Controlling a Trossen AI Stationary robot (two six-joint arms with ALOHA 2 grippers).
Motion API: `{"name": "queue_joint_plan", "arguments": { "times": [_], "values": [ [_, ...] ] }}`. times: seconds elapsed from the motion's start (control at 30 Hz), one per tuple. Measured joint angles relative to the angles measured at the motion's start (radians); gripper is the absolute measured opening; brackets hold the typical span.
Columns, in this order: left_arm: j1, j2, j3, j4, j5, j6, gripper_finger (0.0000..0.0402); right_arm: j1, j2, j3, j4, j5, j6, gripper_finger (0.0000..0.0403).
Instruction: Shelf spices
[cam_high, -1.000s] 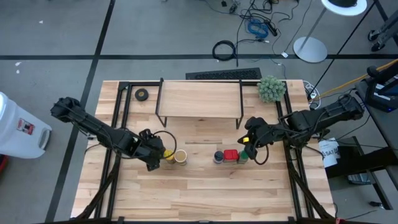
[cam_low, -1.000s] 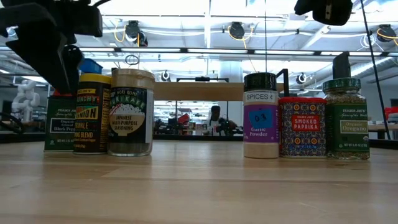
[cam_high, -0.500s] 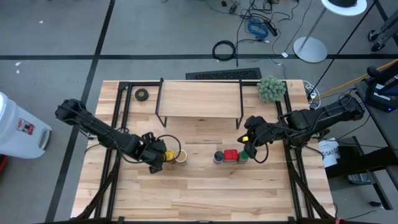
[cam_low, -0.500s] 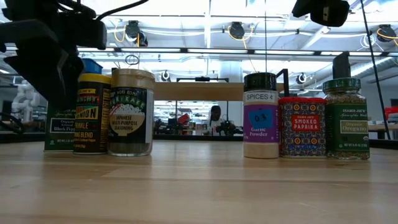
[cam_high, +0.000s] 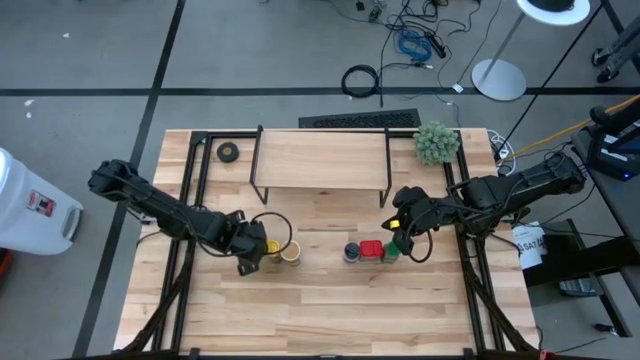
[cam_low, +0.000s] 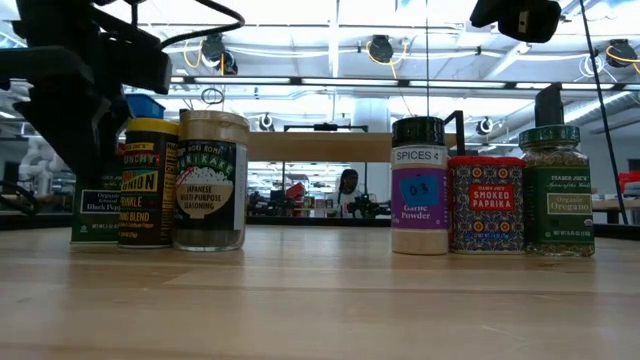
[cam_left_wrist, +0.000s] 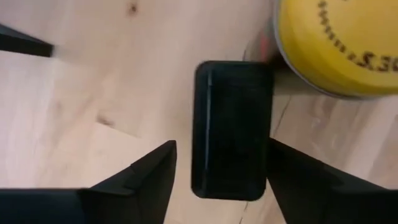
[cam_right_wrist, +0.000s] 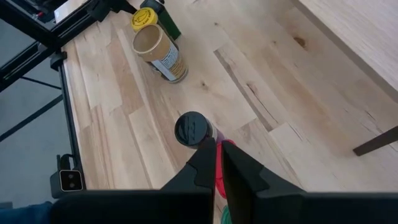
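Dark boxy tin (cam_left_wrist: 231, 127) sits between the left end effector's (cam_left_wrist: 219, 180) parted fingers.

6 spices upright on table: 3 left (cam_low: 160, 180), 3 right (cam_low: 490, 190); shelf (cam_high: 322, 158) bare.

Your left gripper (cam_left_wrist: 217, 180) straddles the dark boxy tin (cam_left_wrist: 231, 127); the yellow-lidded jar (cam_high: 271, 247) just beside it crowds one side, tan-lidded jar (cam_high: 290, 252) next. Open tabletop (cam_high: 320, 305) lies in front. The shelf (cam_high: 320, 160) top is bare; approach from above is unobstructed. Right gripper (cam_high: 403, 228) hangs above the green-lidded jar (cam_low: 556, 190).
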Motion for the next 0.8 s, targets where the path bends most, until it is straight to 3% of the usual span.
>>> {"name": "queue_joint_plan", "arguments": {
  "times": [0.4,0.8],
  "values": [
    [0.0,-0.002,0.032,0.012,0.046,-0.002,0.0143,0.0,0.0,0.0,0.0,0.0,-0.009,0.0013],
    [0.0,-0.041,0.034,-0.053,0.046,-0.005,0.0157,0.0,0.0,0.0,0.0,0.0,-0.043,0.0013]
  ]
}}
